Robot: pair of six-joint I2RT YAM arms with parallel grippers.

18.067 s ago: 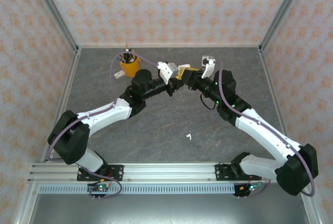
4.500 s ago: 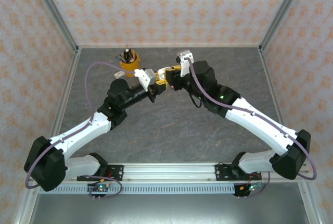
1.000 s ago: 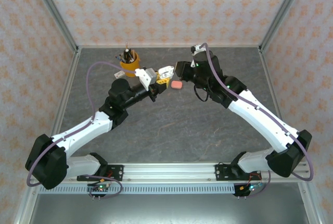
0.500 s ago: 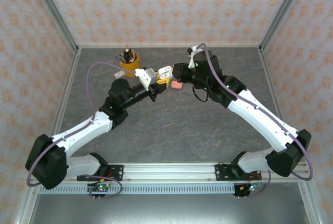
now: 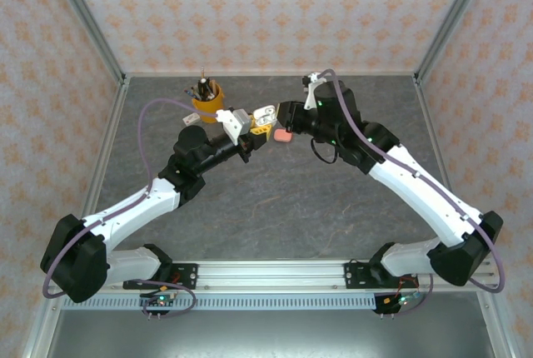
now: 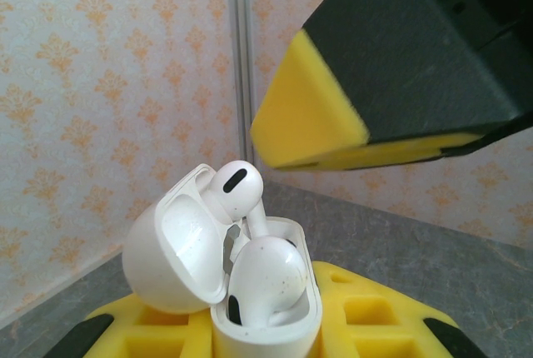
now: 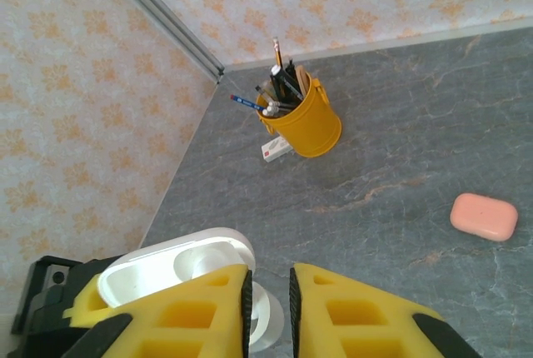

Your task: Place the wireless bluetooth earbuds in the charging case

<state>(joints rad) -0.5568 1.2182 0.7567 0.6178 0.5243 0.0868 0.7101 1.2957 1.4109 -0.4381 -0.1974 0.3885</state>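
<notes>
My left gripper (image 5: 260,121) (image 6: 266,340) is shut on the white charging case (image 6: 271,325) and holds it above the table with its lid (image 6: 171,250) swung open. One white earbud (image 6: 266,279) sits in the case. A second white earbud (image 6: 236,191) leans above it, stem down in the case and head sticking out. My right gripper (image 5: 280,113) (image 7: 269,291) hovers right over the case, its yellow finger (image 6: 391,75) just above that earbud without touching it. Its jaws stand a narrow gap apart with nothing between them.
A closed salmon-pink case (image 5: 283,136) (image 7: 483,216) lies on the grey table under the right wrist. A yellow cup of pencils (image 5: 207,106) (image 7: 306,116) stands at the back left, with a small white and red box (image 7: 277,149) beside it. Patterned walls close in three sides.
The right gripper has edged left over the open case and its jaws have narrowed a little. The left arm and the case have moved left and slightly up.
</notes>
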